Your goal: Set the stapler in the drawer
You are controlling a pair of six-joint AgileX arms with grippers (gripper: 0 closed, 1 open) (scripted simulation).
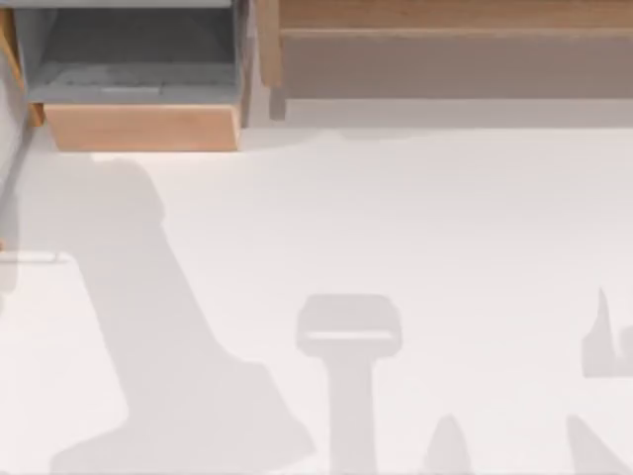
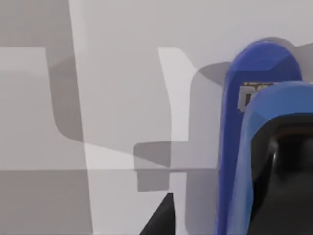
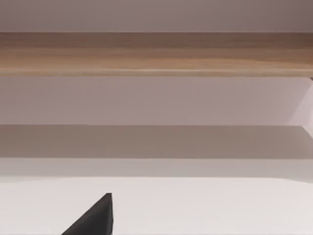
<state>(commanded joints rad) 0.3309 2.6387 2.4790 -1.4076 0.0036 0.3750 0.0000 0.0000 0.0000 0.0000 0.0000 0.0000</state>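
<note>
The blue stapler point(image 2: 254, 98) looms close in the left wrist view, its black rounded end point(image 2: 288, 186) nearest the camera. It hangs above the white table point(image 2: 122, 98), and my left gripper point(image 2: 215, 220) is shut on it, one dark fingertip point(image 2: 161, 218) showing beside it. The drawer point(image 1: 143, 127) stands at the table's back left in the top view, pulled open, with a tan front panel and a grey floor point(image 1: 129, 59) that holds nothing. My right gripper point(image 3: 98, 218) is low over the table, facing the brown shelf unit.
A long brown wooden shelf unit point(image 1: 445, 40) runs along the back right, its wooden edge point(image 3: 156, 51) also crossing the right wrist view. Arm shadows lie over the white table point(image 1: 396, 218) at the left and along the front edge.
</note>
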